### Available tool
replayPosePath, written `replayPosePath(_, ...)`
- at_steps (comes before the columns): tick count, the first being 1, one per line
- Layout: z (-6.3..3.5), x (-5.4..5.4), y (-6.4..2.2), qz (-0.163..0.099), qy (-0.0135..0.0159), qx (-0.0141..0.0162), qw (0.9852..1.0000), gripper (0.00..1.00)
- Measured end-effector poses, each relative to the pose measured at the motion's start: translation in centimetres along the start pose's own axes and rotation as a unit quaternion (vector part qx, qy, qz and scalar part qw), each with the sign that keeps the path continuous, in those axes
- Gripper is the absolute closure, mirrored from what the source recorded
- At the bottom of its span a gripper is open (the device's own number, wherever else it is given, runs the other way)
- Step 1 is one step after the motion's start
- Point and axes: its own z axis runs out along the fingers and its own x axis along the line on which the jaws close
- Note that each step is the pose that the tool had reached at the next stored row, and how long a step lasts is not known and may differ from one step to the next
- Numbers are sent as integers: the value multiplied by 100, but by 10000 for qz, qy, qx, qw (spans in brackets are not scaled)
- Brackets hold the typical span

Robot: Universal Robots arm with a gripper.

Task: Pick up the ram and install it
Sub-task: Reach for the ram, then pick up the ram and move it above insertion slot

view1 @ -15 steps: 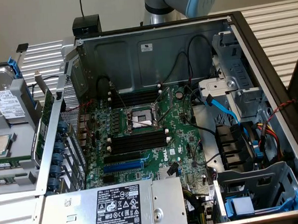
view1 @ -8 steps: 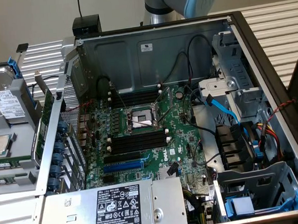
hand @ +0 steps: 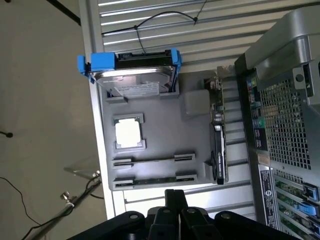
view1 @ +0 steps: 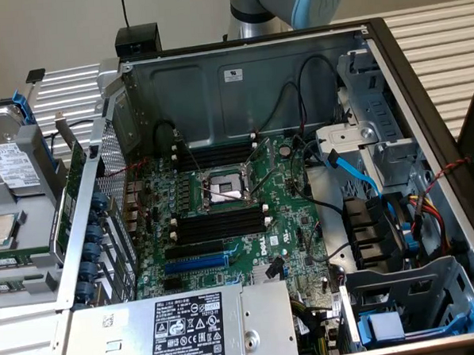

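Note:
The ram (hand: 152, 179) is a thin green stick standing on edge in a slot of the grey holder tray (hand: 195, 135), outside the computer case. A second thin dark strip (hand: 152, 160) sits in the parallel slot beside it. My gripper (hand: 175, 199) hovers above the tray's edge close to the ram. Its black fingers are pressed together, shut, with nothing between them. In the exterior view the open case shows the motherboard (view1: 294, 214), with long black memory slots (view1: 216, 156) on the far side of the CPU socket (view1: 222, 190) and more (view1: 219, 222) on the near side.
The tray also carries a hard drive in a blue bracket (hand: 132, 75), a CPU chip (hand: 128, 133) and an upright expansion card (hand: 218, 150). The case's perforated rear panel (hand: 285, 125) stands beside the tray. Inside the case are a blue slot (view1: 195, 263), a power supply (view1: 189, 327) and cables (view1: 356, 175).

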Motion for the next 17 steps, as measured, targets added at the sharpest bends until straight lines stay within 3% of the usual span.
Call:
replayPosePath(12,0,3,0,-135,8,-1,9999,89)
replayPosePath(17,6,3,0,-545,32,-5,9985,89)
